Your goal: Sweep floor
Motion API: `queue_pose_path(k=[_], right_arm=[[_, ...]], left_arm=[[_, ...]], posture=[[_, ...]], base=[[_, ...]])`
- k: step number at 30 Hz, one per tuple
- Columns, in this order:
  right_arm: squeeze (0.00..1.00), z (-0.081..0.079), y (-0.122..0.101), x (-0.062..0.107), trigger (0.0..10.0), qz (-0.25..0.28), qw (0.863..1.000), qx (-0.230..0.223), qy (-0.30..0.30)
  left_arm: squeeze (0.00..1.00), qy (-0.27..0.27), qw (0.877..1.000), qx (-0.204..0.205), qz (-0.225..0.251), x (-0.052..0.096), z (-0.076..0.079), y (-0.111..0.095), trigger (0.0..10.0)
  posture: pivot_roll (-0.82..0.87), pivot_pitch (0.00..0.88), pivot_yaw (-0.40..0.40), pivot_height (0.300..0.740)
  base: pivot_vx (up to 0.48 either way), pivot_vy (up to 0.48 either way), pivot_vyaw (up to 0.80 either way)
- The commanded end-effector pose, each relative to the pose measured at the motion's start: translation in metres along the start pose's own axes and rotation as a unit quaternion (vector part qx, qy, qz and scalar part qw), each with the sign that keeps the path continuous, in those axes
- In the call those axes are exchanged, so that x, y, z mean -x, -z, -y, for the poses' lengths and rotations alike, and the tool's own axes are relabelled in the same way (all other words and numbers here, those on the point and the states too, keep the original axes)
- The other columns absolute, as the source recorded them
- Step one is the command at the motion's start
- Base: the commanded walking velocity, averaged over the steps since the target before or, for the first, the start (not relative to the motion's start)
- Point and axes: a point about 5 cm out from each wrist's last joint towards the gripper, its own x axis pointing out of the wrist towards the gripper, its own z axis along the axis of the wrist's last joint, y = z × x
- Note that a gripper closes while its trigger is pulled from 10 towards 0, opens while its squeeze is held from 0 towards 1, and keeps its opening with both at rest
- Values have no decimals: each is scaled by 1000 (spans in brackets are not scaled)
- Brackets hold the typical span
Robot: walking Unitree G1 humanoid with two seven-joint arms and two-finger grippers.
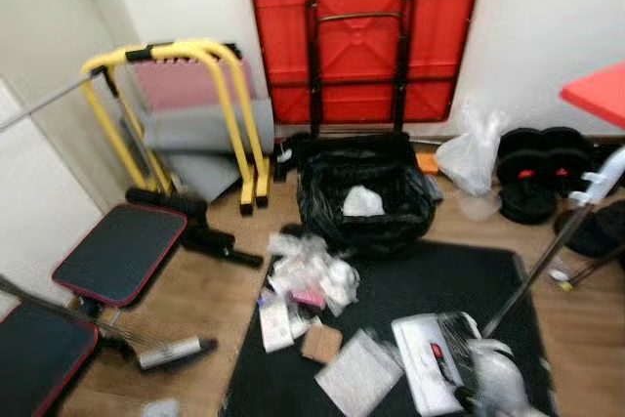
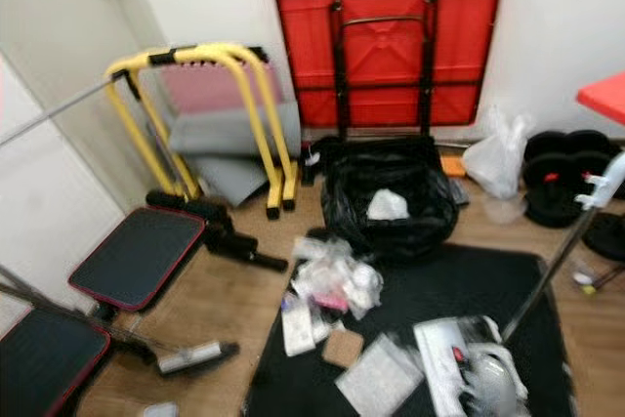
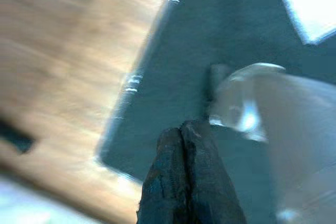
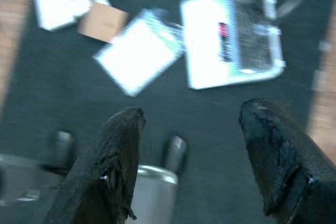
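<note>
No writing legible to us. Left gripper [image 3: 184, 135]: fingers pressed together, over black mat [image 3: 210, 40] edge by wood floor [image 3: 63, 51]. Litter [image 1: 308, 280] lies mid-mat, w/ white dustpan [image 4: 231, 38]; right gripper [image 4: 191, 116] is spread wide, holding nothing.

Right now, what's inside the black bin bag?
One crumpled white piece lies on top inside the bag. The black plastic folds hide whatever sits lower down or along the sides.

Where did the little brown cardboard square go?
The brown cardboard square lies on the black mat, beside a bubble-wrap packet, below the plastic-wrapper pile.
</note>
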Motion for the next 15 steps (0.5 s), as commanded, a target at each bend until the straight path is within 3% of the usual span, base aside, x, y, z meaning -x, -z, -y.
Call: queue_pose_path(k=[1, 11, 15], right_arm=[[0, 8, 5, 2, 10000, -7, 1000, 1, 10], [0, 7, 4, 2, 10000, -3, 1000, 1, 9], [0, 7, 4, 2, 10000, -1, 1000, 0, 9]], left_arm=[[0, -7, 1000, -2, -2, 0, 2, 1, 10000], [0, -7, 1000, -1, -2, 0, 2, 1, 10000], [0, -7, 1000, -1, -3, 0, 2, 1, 10000]], posture=[[-18, 0, 44, 740], [-19, 0, 45, 740], [-20, 0, 45, 740]], base=[[0, 341, 0], [0, 331, 0], [0, 0, 0]])
